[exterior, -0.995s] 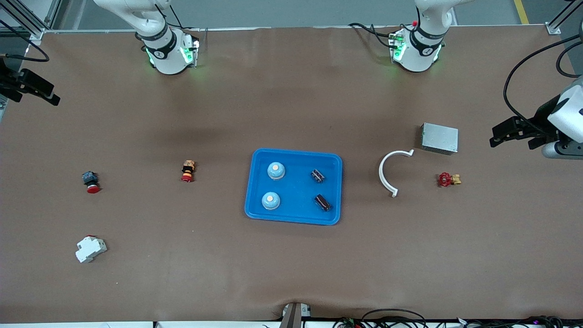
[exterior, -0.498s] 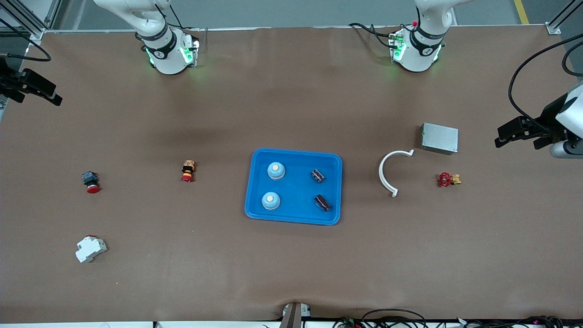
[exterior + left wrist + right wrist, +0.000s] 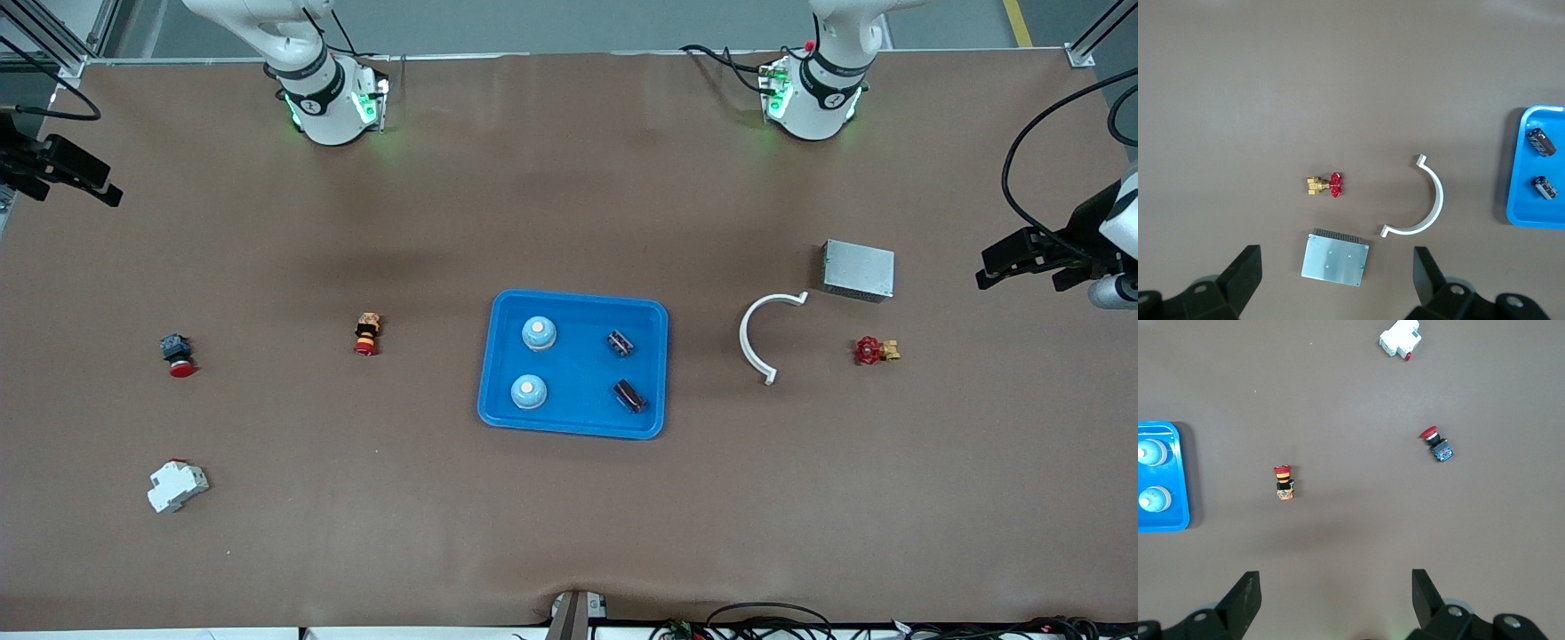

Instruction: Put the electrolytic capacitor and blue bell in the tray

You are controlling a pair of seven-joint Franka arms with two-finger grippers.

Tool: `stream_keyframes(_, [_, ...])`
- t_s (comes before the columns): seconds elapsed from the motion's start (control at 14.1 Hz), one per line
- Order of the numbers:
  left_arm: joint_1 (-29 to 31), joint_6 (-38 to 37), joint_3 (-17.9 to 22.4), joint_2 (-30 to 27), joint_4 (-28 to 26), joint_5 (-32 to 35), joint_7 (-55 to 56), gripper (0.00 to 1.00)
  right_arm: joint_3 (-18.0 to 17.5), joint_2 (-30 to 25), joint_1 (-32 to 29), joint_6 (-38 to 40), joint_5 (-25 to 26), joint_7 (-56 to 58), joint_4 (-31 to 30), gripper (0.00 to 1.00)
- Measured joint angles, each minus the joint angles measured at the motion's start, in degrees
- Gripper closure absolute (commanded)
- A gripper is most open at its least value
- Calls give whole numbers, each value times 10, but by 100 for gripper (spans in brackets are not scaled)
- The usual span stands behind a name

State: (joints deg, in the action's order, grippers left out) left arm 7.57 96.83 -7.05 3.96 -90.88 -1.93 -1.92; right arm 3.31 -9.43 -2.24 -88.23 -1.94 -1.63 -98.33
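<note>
The bright-blue tray (image 3: pixel 578 418) lies mid-table. In it sit two blue bells (image 3: pixel 539 332) (image 3: pixel 528 391) toward the right arm's end, and two dark electrolytic capacitors (image 3: pixel 621 343) (image 3: pixel 629 396) toward the left arm's end. The tray's edge and both capacitors (image 3: pixel 1542 142) (image 3: pixel 1544 187) show in the left wrist view; the bells (image 3: pixel 1151 452) (image 3: pixel 1154 499) show in the right wrist view. My left gripper (image 3: pixel 997 267) is open and empty, high at the left arm's end of the table. My right gripper (image 3: pixel 89 182) is open and empty, high at the right arm's end.
A grey metal box (image 3: pixel 858 269), a white curved bracket (image 3: pixel 756 338) and a red-handled brass valve (image 3: pixel 874 350) lie toward the left arm's end. Two red push buttons (image 3: pixel 366 334) (image 3: pixel 176 354) and a white breaker (image 3: pixel 177 485) lie toward the right arm's end.
My left gripper has drawn back toward the left arm's end of the table. My right gripper has barely moved. Nothing on the table has moved.
</note>
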Motion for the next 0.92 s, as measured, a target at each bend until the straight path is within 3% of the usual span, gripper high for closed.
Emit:
stream_keyframes(0.21, [-80,-4,81,0,3,0,0,0,0,0,0,0,0,0,-1,0])
stream_keyframes(0.92, [-86,-55,93,-2,32,0,2,0,0,0,0,-5,0,0,-2,0])
